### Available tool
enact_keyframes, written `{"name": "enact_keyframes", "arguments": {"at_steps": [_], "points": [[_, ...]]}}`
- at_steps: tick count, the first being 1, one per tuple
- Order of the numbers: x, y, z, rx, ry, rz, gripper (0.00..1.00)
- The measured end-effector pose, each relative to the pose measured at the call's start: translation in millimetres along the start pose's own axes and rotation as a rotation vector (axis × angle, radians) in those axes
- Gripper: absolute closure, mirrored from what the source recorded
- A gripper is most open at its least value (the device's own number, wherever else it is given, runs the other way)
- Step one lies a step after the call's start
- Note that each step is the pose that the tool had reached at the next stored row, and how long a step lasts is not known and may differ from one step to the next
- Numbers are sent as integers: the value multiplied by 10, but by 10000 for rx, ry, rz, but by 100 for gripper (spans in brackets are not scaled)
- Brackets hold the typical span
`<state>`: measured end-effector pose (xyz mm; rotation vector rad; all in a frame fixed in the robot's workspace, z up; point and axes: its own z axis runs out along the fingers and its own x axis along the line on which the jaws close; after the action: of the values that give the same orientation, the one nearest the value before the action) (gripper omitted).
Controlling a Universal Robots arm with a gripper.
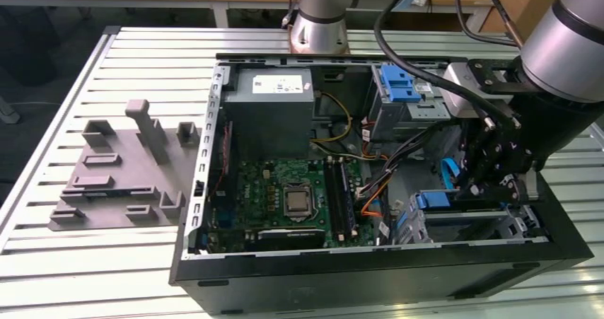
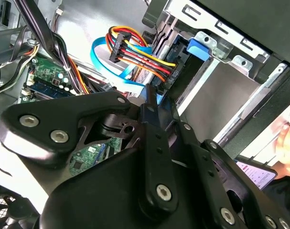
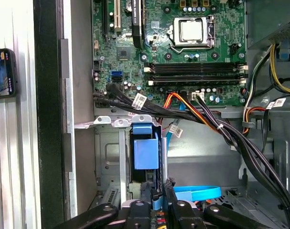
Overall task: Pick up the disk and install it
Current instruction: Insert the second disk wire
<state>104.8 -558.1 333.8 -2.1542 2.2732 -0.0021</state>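
Observation:
The disk (image 3: 145,150) stands on edge in the lower drive cage (image 3: 109,157) of the open computer case (image 1: 378,266), with its blue carrier frame facing out. In the exterior view the blue frame of the disk (image 1: 436,200) sits low at the case's right end. My gripper (image 3: 157,189) is at the near end of the disk, its black fingers part open at the blue frame. The gripper (image 1: 483,186) hangs just right of the disk in the exterior view. In the second wrist view the gripper (image 2: 152,99) ends at a bit of blue.
Bundled power cables (image 3: 207,119) and a blue flat cable (image 3: 197,193) cross close to the cage. The motherboard (image 1: 283,192), a grey power supply box (image 1: 269,110) and an upper cage with a blue latch (image 1: 401,85) are inside the case. A grey fixture (image 1: 123,177) lies on the slatted table. A phone (image 3: 1,71) lies outside the case.

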Motion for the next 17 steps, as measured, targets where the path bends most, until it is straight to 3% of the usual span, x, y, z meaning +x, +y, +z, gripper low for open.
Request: {"name": "enact_keyframes", "arguments": {"at_steps": [2, 3, 10, 17], "points": [[0, 0, 0, 0, 0, -1, 76], [0, 0, 0, 0, 1, 0, 84], [2, -6, 4, -19, -3, 36, 84], [13, -36, 26, -71, -76, 38, 84]]}}
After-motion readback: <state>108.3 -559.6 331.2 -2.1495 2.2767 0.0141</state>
